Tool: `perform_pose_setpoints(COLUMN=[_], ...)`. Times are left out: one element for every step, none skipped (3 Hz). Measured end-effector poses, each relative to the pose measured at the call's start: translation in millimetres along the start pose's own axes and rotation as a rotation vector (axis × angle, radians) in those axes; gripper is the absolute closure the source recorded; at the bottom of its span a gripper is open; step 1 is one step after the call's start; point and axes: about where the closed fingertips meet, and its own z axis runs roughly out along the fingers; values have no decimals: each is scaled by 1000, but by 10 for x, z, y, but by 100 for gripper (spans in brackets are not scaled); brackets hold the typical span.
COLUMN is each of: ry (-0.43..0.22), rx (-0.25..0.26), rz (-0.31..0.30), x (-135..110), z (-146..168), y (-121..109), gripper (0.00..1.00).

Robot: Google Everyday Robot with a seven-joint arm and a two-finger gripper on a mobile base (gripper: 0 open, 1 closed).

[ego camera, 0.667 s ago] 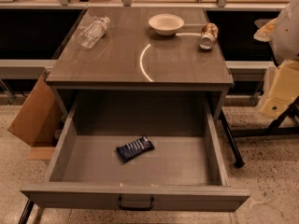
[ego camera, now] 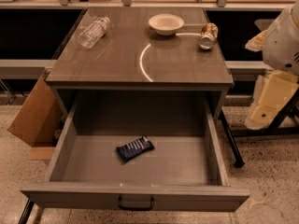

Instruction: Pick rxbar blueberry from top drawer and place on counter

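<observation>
You see the drawer (ego camera: 135, 197) pulled fully out below the counter (ego camera: 177, 64). It is a deep grey box with flat matte walls, a plain front and a small black metal handle (ego camera: 136, 204) at the middle. Only the bar (ego camera: 134, 149) lies in it: a small, flat, dark navy wrapper with white stripes, set at an angle on the drawer floor, left of centre and clear of all four walls.

The counter is a smooth, square, brown-grey top with a faint sheen and a thin pale arc (ego camera: 142, 64) curving across it. A clear plastic bottle (ego camera: 94, 31) lies on its side near the back left corner. A shallow round white bowl (ego camera: 166, 24) sits at the back middle, and you cannot make out anything inside it. A tan can (ego camera: 208, 35) lies tipped over just right of the bowl.

A brown cardboard box (ego camera: 32, 113) leans against the left side of the cabinet on the speckled floor (ego camera: 271, 190).

The gripper (ego camera: 268, 101) is off at the right edge, a pale cream shape under a rounded white arm joint, well apart from the drawer and the bar. You cannot tell whether it is open or closed.
</observation>
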Motion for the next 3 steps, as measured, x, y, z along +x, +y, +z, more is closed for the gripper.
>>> perform_pose_setpoints(ry=[-44, -100, -110], rx=[-49, -102, -110], rz=[12, 17, 12], x=[-52, -187, -191], z=[272, 548, 610], y=[95, 190, 210], gripper=[0, 0, 0])
